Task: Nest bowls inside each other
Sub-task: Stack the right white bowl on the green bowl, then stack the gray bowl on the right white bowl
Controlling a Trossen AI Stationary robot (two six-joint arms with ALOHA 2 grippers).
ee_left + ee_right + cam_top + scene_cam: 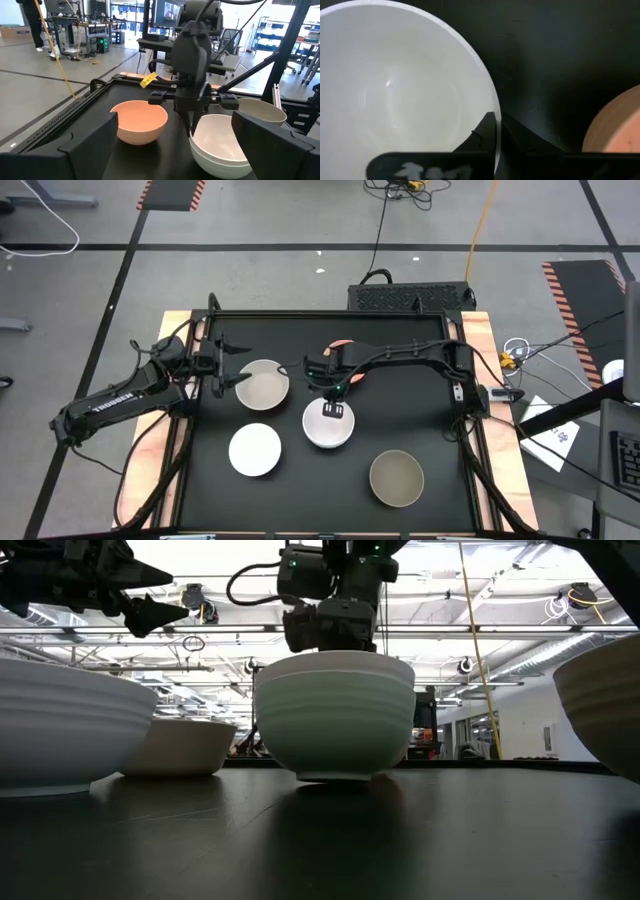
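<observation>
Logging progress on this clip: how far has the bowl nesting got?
One nest looks done: the white bowl sits inside a mint-green one. In hand: the right tool, shut, pinches that white bowl's rim. The left tool waits open. Left: the coral bowl, beige bowl, second white bowl and olive bowl stand apart.

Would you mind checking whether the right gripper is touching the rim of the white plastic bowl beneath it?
Touching. In the right wrist view, the right gripper has its shut fingers pinched on the rim of the white plastic bowl, with no gap showing.
</observation>
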